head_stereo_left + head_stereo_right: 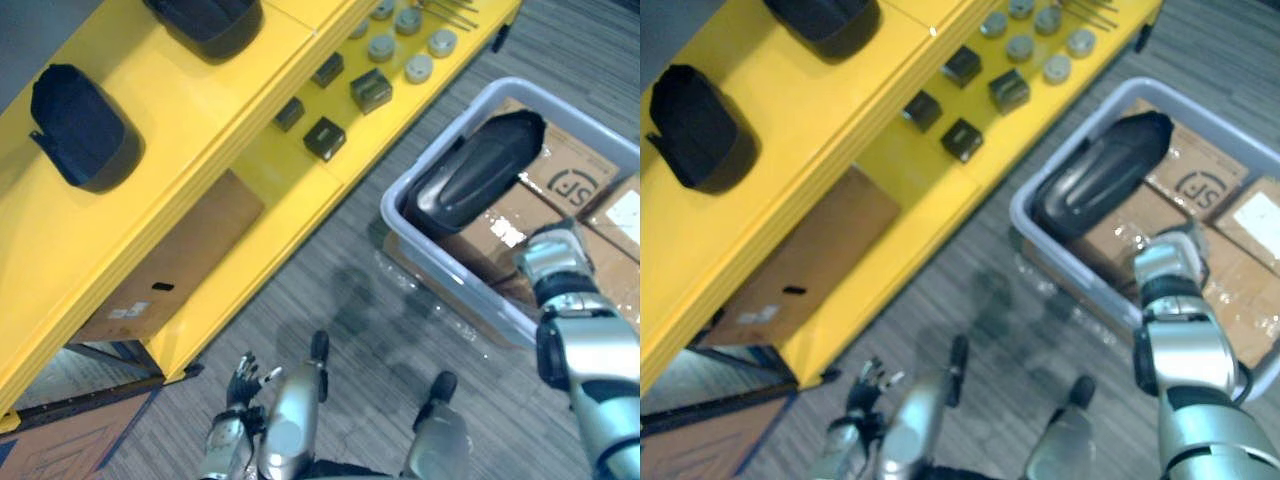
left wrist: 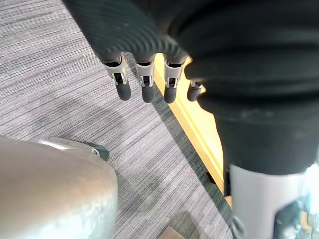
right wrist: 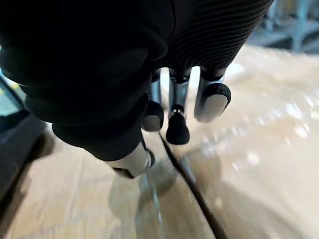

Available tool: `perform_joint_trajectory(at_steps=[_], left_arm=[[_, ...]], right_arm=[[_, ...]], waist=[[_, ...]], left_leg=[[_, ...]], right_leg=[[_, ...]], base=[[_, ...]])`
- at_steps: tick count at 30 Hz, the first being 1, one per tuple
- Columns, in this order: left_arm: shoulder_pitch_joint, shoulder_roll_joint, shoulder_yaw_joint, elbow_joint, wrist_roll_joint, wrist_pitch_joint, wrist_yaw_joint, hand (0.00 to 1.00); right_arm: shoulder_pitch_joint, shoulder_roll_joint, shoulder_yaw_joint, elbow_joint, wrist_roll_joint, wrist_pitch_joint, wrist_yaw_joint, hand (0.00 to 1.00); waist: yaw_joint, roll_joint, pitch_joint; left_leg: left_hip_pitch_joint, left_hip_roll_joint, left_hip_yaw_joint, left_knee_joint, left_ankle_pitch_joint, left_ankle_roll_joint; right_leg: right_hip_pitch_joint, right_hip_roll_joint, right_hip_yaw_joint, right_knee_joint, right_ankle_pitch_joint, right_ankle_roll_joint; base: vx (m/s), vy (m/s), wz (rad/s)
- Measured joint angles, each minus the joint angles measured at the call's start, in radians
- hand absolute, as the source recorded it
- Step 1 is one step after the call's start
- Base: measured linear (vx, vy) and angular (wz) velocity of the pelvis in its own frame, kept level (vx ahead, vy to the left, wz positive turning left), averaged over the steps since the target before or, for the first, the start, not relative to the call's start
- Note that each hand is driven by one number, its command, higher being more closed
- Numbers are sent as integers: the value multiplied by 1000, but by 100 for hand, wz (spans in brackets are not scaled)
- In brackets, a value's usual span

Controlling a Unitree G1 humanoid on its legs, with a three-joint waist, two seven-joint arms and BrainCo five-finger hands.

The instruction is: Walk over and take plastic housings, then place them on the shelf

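Plastic housing (image 1: pixel 475 170): dark and elongated, laid aslant in a pale bin (image 1: pixel 455 285), resting on the cardboard boxes (image 1: pixel 575 170) packed inside. It is held by neither hand.

Further housings: two (image 1: pixel 80 130) (image 1: pixel 210 20) are set on the top level of the yellow shelf (image 1: pixel 200 110), well apart from each other.

Right hand (image 1: pixel 552 255): lowered into the bin near the housing's lower end, over the cardboard. Its fingers (image 3: pixel 177 129) are curled and nearly closed, and nothing is grasped.

Left hand (image 1: pixel 240 382): hung low beside the shelf's foot above the grey carpet (image 1: pixel 560 50). Its fingers (image 2: pixel 147 92) are straight and slightly spread, and nothing is held.

Shelf, lower level: small dark blocks (image 1: pixel 325 138) and round grey discs (image 1: pixel 418 68) are laid out in rows. A flat cardboard box (image 1: pixel 180 260) is stowed beneath.
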Motion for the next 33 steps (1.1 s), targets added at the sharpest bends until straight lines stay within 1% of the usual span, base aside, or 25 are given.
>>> perform_joint_trajectory(at_steps=[2,3,5,6,7,9,10,12,13,15,17,18,19,20,21,23,24,26,28,30,33], left_arm=[[0,4,-8,-3,0,3,2,0],[0,9,-20,-7,0,4,4,0],[0,12,-27,-9,0,5,10,0],[1,12,-28,-12,-1,6,11,0],[1,12,-29,-12,-1,6,11,0],[2,12,-35,-16,-1,6,11,0],[3,12,-37,-19,-1,6,11,0],[14,9,-40,-37,-1,6,11,0],[14,9,-40,-38,-1,6,11,0],[14,7,-41,-37,-1,6,16,0],[15,8,-54,-37,-12,5,21,0],[15,6,-62,-37,-31,5,21,0],[15,5,-63,-38,-31,4,20,0],[15,6,-65,-37,-31,4,20,0],[15,6,-65,-37,-31,4,20,0],[15,5,-66,-37,-32,4,21,0],[15,5,-67,-37,-36,3,23,0],[14,3,-67,-37,-39,2,26,0],[13,-1,-67,-37,-39,2,30,0],[12,-12,-67,-37,-40,0,30,0],[12,-23,-67,-30,-40,1,30,0]], right_arm=[[-2,-27,0,6,0,10,-10,0],[-6,-34,-1,8,4,10,-28,0],[-21,-41,-2,12,19,9,-67,0],[-32,-44,-3,12,57,1,-110,0],[-38,-44,-3,12,70,-4,-129,0],[-61,-50,-11,0,174,-51,-222,0],[-63,-52,-15,-10,192,-66,-243,0],[-63,-55,-23,-62,250,-121,-311,0],[-63,-55,-24,-77,259,-135,-323,0],[-62,-53,-22,-133,291,-180,-355,0],[-61,-52,-22,-182,312,-230,-373,0],[-58,-51,-22,-197,321,-260,-373,0],[-56,-49,-22,-205,324,-269,-372,0],[-55,-37,-21,-212,325,-295,-370,0],[-55,-30,-19,-212,326,-304,-369,0],[-52,-3,-13,-212,327,-310,-361,0],[-50,14,-12,-212,339,-320,-347,0],[-48,35,-11,-211,364,-325,-326,0],[-47,49,-6,-211,366,-325,-315,0],[-47,56,12,-209,366,-325,-297,0],[-46,65,36,-200,369,-322,-274,0]], waist=[[0,0,0],[-1,0,0],[-1,0,0],[-1,0,0],[-1,0,0],[-2,0,0],[-2,0,0],[-4,0,0],[-4,0,0],[-2,0,0],[-7,1,0],[-8,1,0],[-8,1,0],[-9,1,-1],[-9,1,-1],[-7,1,-1],[-6,1,-1],[-2,4,0],[0,12,3],[3,30,10],[5,49,8]], left_leg=[[1,0,-3,-7,5,0],[2,0,-3,-15,11,0],[7,2,-2,-32,20,-3],[10,5,1,-33,20,-3],[12,8,2,-34,20,-3],[19,15,4,-43,22,-7],[19,17,5,-46,24,-9],[19,24,10,-49,24,-10],[20,26,12,-50,24,-10],[35,29,29,-63,26,-12],[39,30,34,-66,27,-12],[39,31,35,-67,27,-12],[39,31,35,-67,28,-12],[39,31,36,-68,28,-12],[39,31,37,-69,28,-12],[39,29,37,-74,30,-13],[39,28,37,-78,32,-12],[39,27,36,-80,32,-12],[39,26,33,-80,33,-12],[39,22,32,-80,34,-10],[38,17,29,-84,39,-8]], right_leg=[[5,0,-10,-7,0,0],[5,1,-13,-10,2,-1],[4,3,-13,-15,5,-2],[5,6,-13,-16,5,-2],[6,8,-12,-17,6,-3],[9,17,-10,-29,12,-7],[9,20,-9,-34,15,-7],[9,28,-4,-47,24,-8],[8,30,-1,-49,25,-8],[7,31,14,-52,28,-9],[7,32,17,-56,29,-9],[7,34,17,-60,31,-10],[7,34,17,-61,32,-11],[7,34,17,-64,33,-11],[7,34,17,-66,34,-10],[7,33,17,-70,36,-10],[6,33,17,-71,36,-10],[7,32,15,-72,36,-10],[9,30,13,-72,36,-10],[9,27,12,-69,36,-10],[7,22,10,-65,36,-9]], base=[[-17,-6,6],[-11,-14,3],[0,0,0],[3,-18,-5],[6,-23,-8],[6,-25,-9],[3,-22,-9],[1,-12,-10],[3,-7,-15],[3,-4,-18],[-4,-4,-11],[-5,-7,-5],[0,0,0],[0,0,0],[0,0,0],[0,0,0],[0,0,0],[0,0,0],[3,0,2],[-8,1,4],[-17,1,4]])
